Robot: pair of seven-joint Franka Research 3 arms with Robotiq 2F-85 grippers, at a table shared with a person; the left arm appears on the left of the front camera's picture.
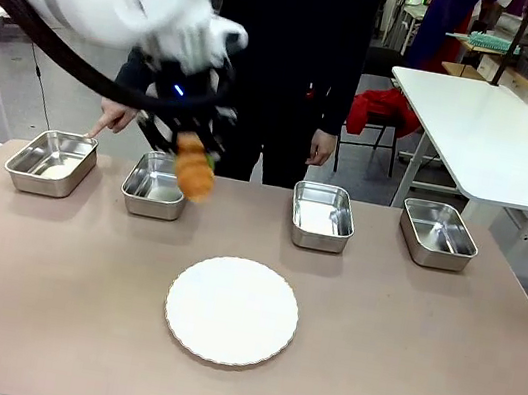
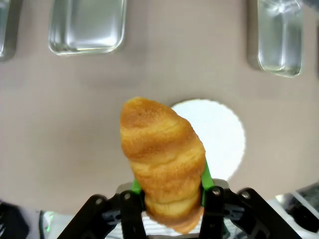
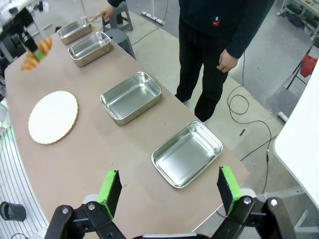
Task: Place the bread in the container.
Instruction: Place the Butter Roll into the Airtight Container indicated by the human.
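Note:
A golden-brown croissant, the bread (image 1: 194, 170) (image 2: 162, 159) (image 3: 36, 58), hangs in the air with my left gripper (image 1: 193, 153) (image 2: 169, 188) shut on its upper end between the green pads (image 2: 206, 178). In the front view it hovers by the right edge of the second steel pan from the left (image 1: 154, 185). A person's finger (image 1: 104, 120) points at the leftmost steel pan, the container (image 1: 51, 162) (image 3: 75, 30). My right gripper (image 3: 169, 191) stands open and holds nothing, high above the table's right end.
Two more steel pans (image 1: 322, 215) (image 1: 437, 234) stand along the far edge. A round white plate (image 1: 232, 311) (image 2: 222, 134) (image 3: 53, 116) lies bare at the table's middle. The person stands behind the far edge, with the other hand (image 1: 321, 148) hanging down.

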